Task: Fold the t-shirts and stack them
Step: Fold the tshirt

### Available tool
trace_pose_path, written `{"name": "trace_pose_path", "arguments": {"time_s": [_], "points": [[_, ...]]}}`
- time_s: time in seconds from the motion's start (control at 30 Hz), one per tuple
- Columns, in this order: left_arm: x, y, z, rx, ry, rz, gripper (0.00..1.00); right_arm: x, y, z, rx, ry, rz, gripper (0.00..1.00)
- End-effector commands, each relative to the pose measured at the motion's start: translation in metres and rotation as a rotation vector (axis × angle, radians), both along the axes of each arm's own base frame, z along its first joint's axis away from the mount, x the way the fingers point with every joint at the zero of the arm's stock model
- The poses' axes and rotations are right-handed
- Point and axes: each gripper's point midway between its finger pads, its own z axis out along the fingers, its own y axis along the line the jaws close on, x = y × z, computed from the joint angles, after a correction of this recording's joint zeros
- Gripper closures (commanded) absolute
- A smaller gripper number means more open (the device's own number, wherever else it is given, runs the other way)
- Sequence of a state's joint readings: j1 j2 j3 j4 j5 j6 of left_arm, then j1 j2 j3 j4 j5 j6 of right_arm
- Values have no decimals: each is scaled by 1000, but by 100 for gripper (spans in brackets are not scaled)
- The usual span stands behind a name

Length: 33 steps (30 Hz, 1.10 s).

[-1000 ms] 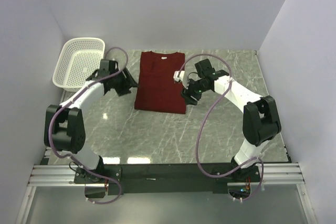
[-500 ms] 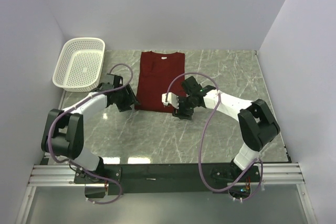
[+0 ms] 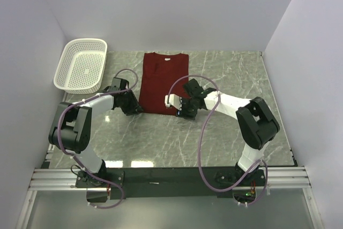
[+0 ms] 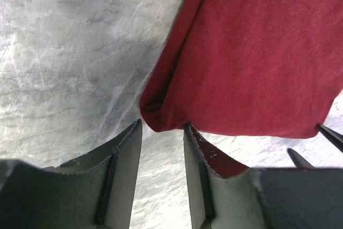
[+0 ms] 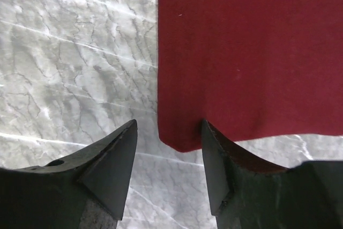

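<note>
Your maroon t-shirt [image 3: 163,81] lies flat on the grey marbled surface [image 3: 230,79], to the right of the white mesh basket [image 3: 86,41], folded into a long rectangle. It should handle as light, limp, matte cotton that sags and drags rather than holding shape. Take it at the doubled hem corners: the left claw [image 4: 162,127] stands parted astride the corner nearer the basket, the right claw [image 5: 169,124] parted astride the corner farther from it, neither yet pinching cloth, so gather every layer together
</note>
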<state>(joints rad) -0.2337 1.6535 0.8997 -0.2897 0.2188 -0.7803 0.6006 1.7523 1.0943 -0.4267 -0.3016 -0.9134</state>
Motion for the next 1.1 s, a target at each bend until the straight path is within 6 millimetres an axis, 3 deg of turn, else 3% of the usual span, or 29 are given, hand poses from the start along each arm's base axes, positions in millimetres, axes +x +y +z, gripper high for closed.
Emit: {"name": "trace_pose_path", "arguments": {"time_s": [0.0,0.27,0.37,0.53,0.6,0.87,1.07], "points": [[8,-2,4,-7,-40,12,58,11,10,6,4,-50,9,42],[11,-4,-2,-6,-28,9,63,15,6,-8,-40,-39,-10,47],[8,-4,-3,-10,-25,6,75,15,8,-9,-43,-28,-9,59],[1,-4,-4,-22,-30,-1,98,11,6,-10,-43,-20,-6,94],[-4,-4,-1,-32,-35,-2,99,9,5,-10,-37,-23,-5,100],[-28,-1,23,-62,-87,-5,100,-3,6,5,-3,4,10,100],[-54,-4,36,-116,-100,-15,100,-35,1,19,33,66,65,100]]}}
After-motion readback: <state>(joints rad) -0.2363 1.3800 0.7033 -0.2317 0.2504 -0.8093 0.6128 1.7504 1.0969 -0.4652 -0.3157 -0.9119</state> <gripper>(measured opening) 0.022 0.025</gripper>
